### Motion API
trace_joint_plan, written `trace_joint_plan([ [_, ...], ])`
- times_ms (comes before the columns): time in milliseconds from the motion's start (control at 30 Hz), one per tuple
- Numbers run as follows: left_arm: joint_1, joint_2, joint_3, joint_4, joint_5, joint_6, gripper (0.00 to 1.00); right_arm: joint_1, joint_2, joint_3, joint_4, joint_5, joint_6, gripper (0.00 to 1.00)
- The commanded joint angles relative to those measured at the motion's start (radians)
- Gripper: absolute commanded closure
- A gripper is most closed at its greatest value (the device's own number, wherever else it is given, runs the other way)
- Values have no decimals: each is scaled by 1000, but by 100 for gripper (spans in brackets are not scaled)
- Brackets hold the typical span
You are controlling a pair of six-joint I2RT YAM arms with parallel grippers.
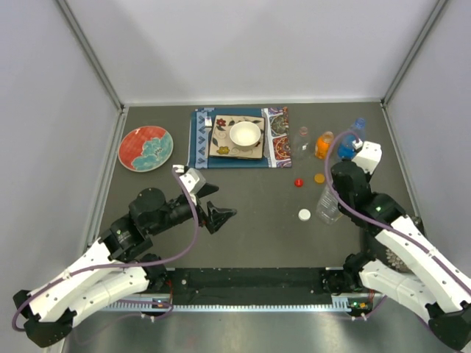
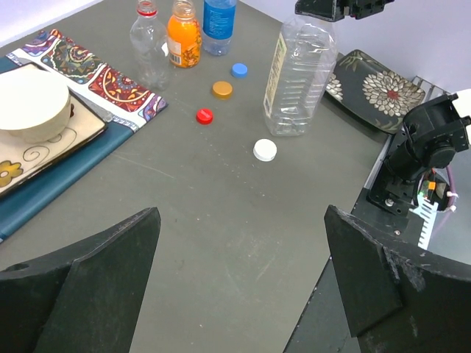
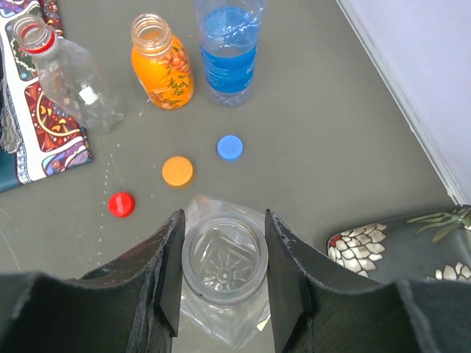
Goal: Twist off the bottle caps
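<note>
All four bottles stand uncapped at the right. The wide clear bottle [image 1: 328, 206] stands nearest, and my right gripper [image 3: 224, 265] is shut on its open neck [image 3: 200, 287], one finger on each side. Behind it stand the slim clear bottle [image 3: 73, 70], the squat orange bottle [image 3: 162, 62] and the blue-tinted bottle [image 3: 229, 51]. The red cap [image 3: 121, 204], orange cap [image 3: 177, 170] and blue cap [image 3: 229, 147] lie loose on the table between them. The white cap [image 2: 265, 150] lies left of the wide bottle [image 2: 298, 81]. My left gripper [image 2: 243, 272] is open and empty over the table's middle [image 1: 218, 204].
A white bowl [image 1: 245, 134] sits on a patterned tray on a blue placemat [image 1: 199, 147] at the back. A red plate [image 1: 146, 147] lies at the back left. A dark floral plate [image 3: 397, 243] lies right of the wide bottle.
</note>
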Motion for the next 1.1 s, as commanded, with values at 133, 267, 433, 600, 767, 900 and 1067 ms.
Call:
trace_joint_plan([
  [133, 1, -5, -8, 36, -7, -5, 1, -7, -3, -28, 46, -45, 3, 68],
  [267, -1, 8, -4, 33, 7, -6, 1, -7, -29, -39, 43, -74, 2, 60],
  [433, 1, 12, -5, 36, 2, -6, 1, -9, -61, -46, 40, -113, 3, 49],
  [600, 1, 17, -4, 36, 2, -6, 1, -7, -77, -25, 30, -123, -1, 41],
  [767, -1, 17, -2, 36, -1, -6, 1, -7, -78, 32, 14, -137, -12, 38],
  [900, -1, 17, -1, 34, -7, -8, 1, -7, -80, 88, 4, -160, -21, 36],
  [1067, -1, 23, 6, 31, -32, -23, 1, -7, -78, 249, -2, -228, -43, 19],
])
